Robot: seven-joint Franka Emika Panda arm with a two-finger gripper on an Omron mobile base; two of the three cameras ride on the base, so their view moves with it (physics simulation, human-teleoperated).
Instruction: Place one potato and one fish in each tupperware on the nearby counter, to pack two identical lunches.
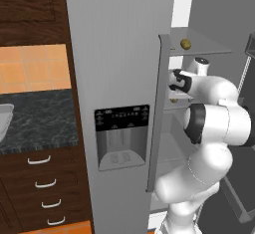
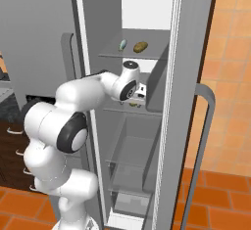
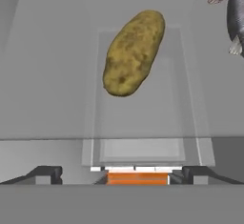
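Hovering above potato (image 3: 133, 53), gripper (image 3: 122, 173) spread apart, dispenser panel (image 1: 122, 117) lettering unreadable

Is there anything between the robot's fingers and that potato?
No, in the hand view just bare grey shelf lies between the open end effector and the potato.

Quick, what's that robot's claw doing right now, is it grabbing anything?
Gripper: open, holding nothing; a potato lies ahead on the fridge shelf.

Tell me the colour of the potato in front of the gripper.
Golden-brown with darker mottling; the potato shows best in the hand view.
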